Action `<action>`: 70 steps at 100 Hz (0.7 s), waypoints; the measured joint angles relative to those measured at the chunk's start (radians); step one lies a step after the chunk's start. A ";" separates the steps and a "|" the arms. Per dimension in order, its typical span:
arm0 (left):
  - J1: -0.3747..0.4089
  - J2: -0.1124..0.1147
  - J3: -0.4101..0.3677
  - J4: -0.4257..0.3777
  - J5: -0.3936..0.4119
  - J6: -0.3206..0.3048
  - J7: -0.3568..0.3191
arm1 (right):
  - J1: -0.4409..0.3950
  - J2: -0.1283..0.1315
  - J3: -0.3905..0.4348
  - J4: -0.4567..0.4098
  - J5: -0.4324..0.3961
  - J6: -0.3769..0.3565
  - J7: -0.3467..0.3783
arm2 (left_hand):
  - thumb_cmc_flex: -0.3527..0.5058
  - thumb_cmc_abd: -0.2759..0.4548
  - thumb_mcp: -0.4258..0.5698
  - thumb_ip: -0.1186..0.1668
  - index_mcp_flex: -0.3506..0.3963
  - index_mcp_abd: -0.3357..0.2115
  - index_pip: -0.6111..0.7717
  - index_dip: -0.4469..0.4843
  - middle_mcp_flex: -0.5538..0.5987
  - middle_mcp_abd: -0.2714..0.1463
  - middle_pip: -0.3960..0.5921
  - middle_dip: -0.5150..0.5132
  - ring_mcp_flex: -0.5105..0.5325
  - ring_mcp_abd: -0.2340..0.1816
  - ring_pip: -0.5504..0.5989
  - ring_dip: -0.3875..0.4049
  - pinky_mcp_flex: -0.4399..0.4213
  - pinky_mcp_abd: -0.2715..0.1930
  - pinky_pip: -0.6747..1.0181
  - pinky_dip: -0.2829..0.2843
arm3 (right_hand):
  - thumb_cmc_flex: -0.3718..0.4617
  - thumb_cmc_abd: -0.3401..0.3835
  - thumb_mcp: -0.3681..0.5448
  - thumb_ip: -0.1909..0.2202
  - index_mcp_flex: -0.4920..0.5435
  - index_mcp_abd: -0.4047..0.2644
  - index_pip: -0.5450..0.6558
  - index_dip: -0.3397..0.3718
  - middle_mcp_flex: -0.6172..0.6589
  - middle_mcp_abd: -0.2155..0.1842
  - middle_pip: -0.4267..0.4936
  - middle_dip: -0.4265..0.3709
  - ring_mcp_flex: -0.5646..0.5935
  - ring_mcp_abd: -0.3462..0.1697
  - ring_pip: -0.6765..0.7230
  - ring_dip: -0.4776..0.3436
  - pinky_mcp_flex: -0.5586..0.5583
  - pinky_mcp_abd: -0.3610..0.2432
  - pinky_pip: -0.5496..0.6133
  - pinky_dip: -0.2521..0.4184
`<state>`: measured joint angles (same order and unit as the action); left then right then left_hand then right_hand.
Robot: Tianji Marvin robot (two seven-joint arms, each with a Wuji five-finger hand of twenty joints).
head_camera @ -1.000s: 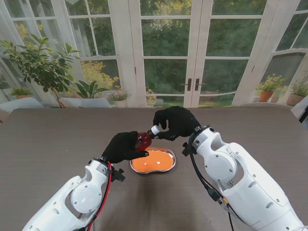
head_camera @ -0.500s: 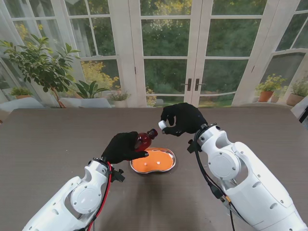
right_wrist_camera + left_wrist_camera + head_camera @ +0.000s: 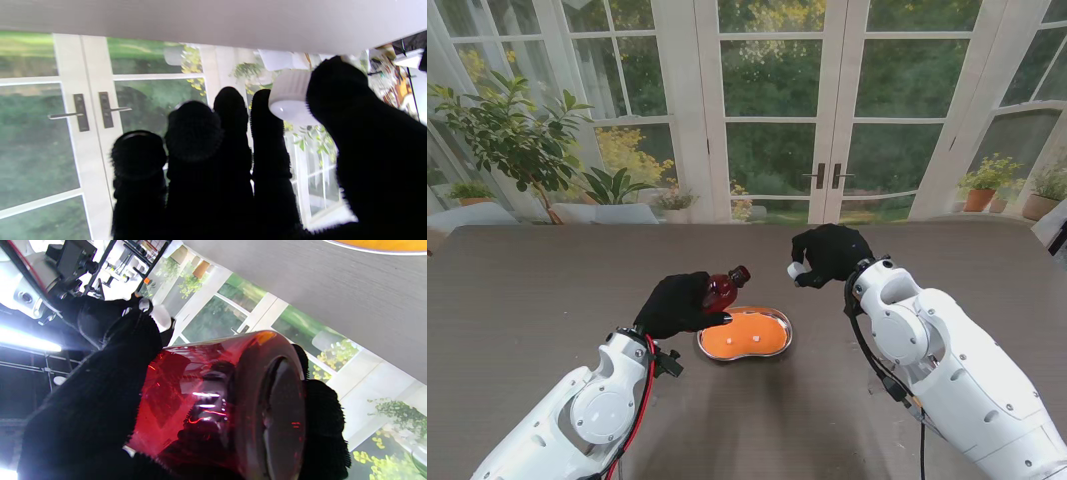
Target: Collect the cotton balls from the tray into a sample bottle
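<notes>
My left hand (image 3: 679,303) is shut on a dark red sample bottle (image 3: 721,290), held tilted over the far left rim of the tray with its uncapped neck (image 3: 739,273) pointing to the right and away from me. The left wrist view shows the bottle (image 3: 217,400) from its base, wrapped in my black-gloved fingers. My right hand (image 3: 829,254) holds the bottle's white cap (image 3: 796,269) between thumb and forefinger, well to the right of the bottle; the right wrist view shows the cap (image 3: 289,98) pinched there. An oval metal tray (image 3: 779,345) with an orange lining holds two small white cotton balls (image 3: 754,342).
The brown table (image 3: 547,290) stretches wide on both sides of the tray. Behind its far edge are glass doors and potted plants (image 3: 512,140).
My right hand pulled the white cap off the bottle's neck and carried it to the right. The left hand kept the bottle nearly still.
</notes>
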<state>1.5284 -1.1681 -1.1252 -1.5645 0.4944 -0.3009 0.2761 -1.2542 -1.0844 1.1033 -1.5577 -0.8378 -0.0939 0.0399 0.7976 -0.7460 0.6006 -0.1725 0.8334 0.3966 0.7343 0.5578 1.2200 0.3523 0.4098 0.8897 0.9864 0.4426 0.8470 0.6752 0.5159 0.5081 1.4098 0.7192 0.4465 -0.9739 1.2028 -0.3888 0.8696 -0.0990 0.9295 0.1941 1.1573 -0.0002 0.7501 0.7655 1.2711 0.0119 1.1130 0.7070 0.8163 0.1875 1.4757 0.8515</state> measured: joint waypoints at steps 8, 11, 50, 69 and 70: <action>0.004 0.000 -0.005 -0.003 0.003 0.001 0.000 | 0.010 0.005 -0.013 0.029 -0.027 0.004 0.000 | 0.000 0.000 0.000 0.000 0.000 0.000 0.000 0.000 0.000 0.000 0.000 0.000 0.000 0.000 0.000 0.000 0.000 0.000 0.000 0.000 | 0.000 0.000 0.000 0.000 0.000 0.000 0.000 0.000 0.012 -0.003 0.001 0.000 0.000 0.000 0.008 0.000 0.003 0.000 0.000 0.000; 0.005 0.000 -0.008 -0.005 0.004 0.001 0.001 | 0.014 0.007 -0.018 0.039 -0.036 0.006 0.000 | 0.000 0.000 0.000 0.000 0.000 0.000 0.000 0.000 0.000 0.000 0.000 0.000 0.000 0.000 0.000 0.000 0.000 0.000 0.000 0.000 | 0.000 0.000 0.000 0.000 0.000 0.000 0.000 0.000 0.012 -0.003 0.001 0.000 0.000 0.000 0.010 0.000 0.004 0.000 0.000 0.000; 0.023 0.003 -0.030 -0.019 0.008 0.007 -0.002 | 0.072 0.029 -0.121 0.187 -0.157 0.002 -0.028 | 0.000 0.000 0.000 0.000 0.000 0.000 0.000 0.000 0.000 0.000 0.000 0.000 0.000 0.000 0.000 0.000 0.000 0.000 0.000 0.000 | 0.000 0.000 0.000 0.000 0.000 0.001 0.000 0.000 0.036 -0.019 0.025 0.010 0.000 -0.005 0.048 0.010 0.023 0.000 0.000 -0.012; 0.029 0.006 -0.033 -0.025 0.008 0.011 -0.007 | 0.105 0.038 -0.186 0.255 -0.198 -0.008 -0.052 | 0.000 0.000 0.000 0.000 0.000 0.000 0.000 0.000 0.000 0.000 0.000 0.000 0.000 0.000 0.000 0.000 0.000 0.000 0.000 0.000 | -0.010 0.000 0.000 0.000 0.006 0.001 0.002 0.000 0.041 -0.029 0.027 0.011 0.000 -0.014 0.060 0.011 0.029 0.000 0.001 -0.016; 0.029 0.006 -0.033 -0.025 0.008 0.011 -0.008 | 0.107 0.038 -0.190 0.259 -0.199 -0.008 -0.052 | 0.000 0.000 0.000 0.000 0.000 0.000 0.000 0.000 0.000 0.000 0.000 0.000 0.000 0.000 0.000 0.000 0.000 0.000 0.000 0.000 | -0.010 0.000 0.000 0.000 0.006 0.001 0.002 -0.001 0.046 -0.029 0.027 0.011 0.000 -0.015 0.061 0.011 0.029 0.000 0.001 -0.016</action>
<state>1.5570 -1.1624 -1.1586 -1.5900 0.5027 -0.2902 0.2685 -1.1471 -1.0464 0.9131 -1.2989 -1.0367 -0.1021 -0.0126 0.7977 -0.7460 0.6007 -0.1725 0.8334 0.3966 0.7343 0.5581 1.2200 0.3523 0.4098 0.8896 0.9864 0.4426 0.8469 0.6752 0.5159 0.5081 1.4097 0.7192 0.4367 -0.9737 1.2028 -0.3888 0.8754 -0.0978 0.9313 0.1934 1.2032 -0.0292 0.7773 0.7760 1.2711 -0.0027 1.1738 0.7176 0.8453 0.1875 1.4763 0.8358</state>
